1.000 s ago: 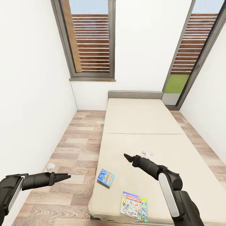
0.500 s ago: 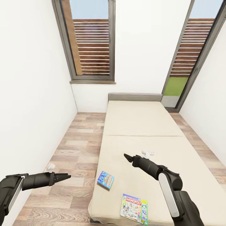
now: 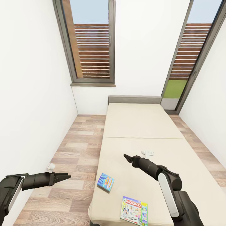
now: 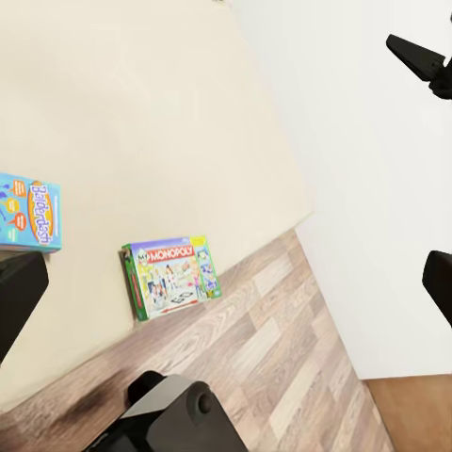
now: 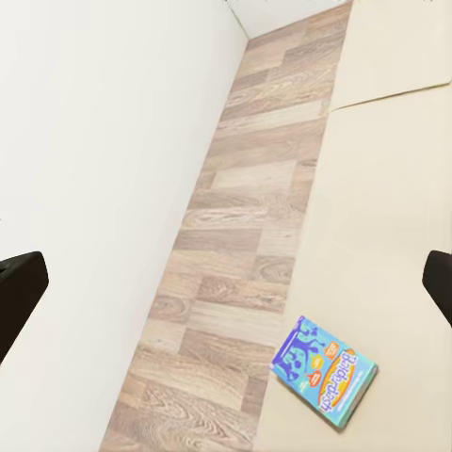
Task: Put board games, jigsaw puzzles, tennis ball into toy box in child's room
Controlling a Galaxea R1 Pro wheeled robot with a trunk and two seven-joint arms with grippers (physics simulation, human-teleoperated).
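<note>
In the head view the bed (image 3: 138, 131) stands in the middle and lower right of the frame, with its beige mattress running from the bottom edge up to the grey headboard (image 3: 135, 99) under the white wall. Two board games lie flat on the near end of the mattress. The blue board game (image 3: 105, 182) is close to the left edge of the bed, a little turned. The green-edged board game (image 3: 134, 210) with the word MONOPOLY on its cover lies nearer to the bottom of the frame, apart from the blue one.

The right hand (image 3: 126, 158) hangs in the air over the middle of the mattress, above and to the right of the blue box, and it touches nothing. Its dark tip looks narrow, and I cannot tell from this view if it is open or closed. In the right wrist view two dark fingertips (image 5: 19, 287) stand at the opposite side edges with a wide gap between them, so this hand is open and empty; the blue board game (image 5: 325, 370) lies in the lower part of that picture, beside the wood floor (image 5: 235, 235).

The left hand (image 3: 64, 177) is at the lower left of the head view, over the wood floor (image 3: 75, 147) beside the bed, pointing toward the blue box. In the left wrist view its fingers are spread wide and hold nothing; there the green-edged board game (image 4: 169, 277) lies near the edge of the mattress and the blue board game (image 4: 28, 213) is at the left edge.

Two tall dark-framed windows (image 3: 91, 44) are in the far wall.
</note>
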